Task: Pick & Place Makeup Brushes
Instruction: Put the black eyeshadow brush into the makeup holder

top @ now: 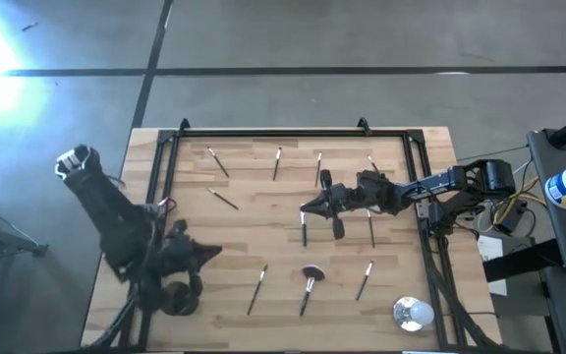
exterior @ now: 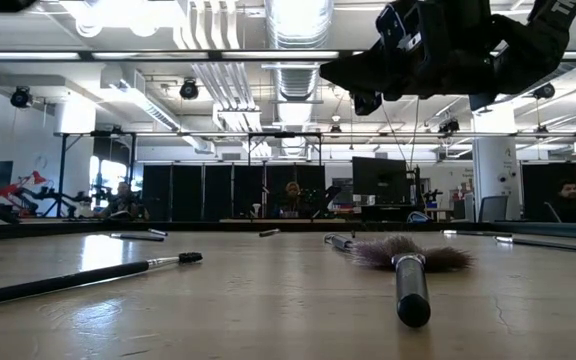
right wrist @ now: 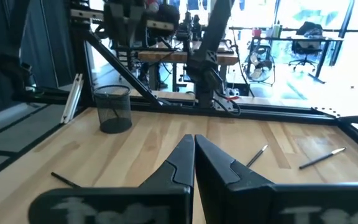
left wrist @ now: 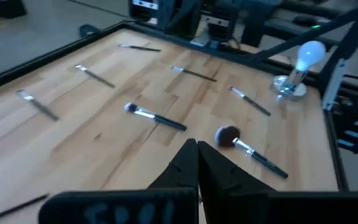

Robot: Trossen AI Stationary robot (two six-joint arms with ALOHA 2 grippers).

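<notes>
Several makeup brushes lie flat and scattered on the wooden table, among them one at the far left and one near the front. A brush with a fluffy reddish-brown head lies near the front edge. My left gripper hangs shut and empty above the table's near left part. My right gripper hovers shut and level over the table's middle, holding nothing, above a brush.
A dark mesh cup stands at the table's near left, by my left arm. A round shiny silver-white object stands at the near right corner. A black frame runs along the table's edges.
</notes>
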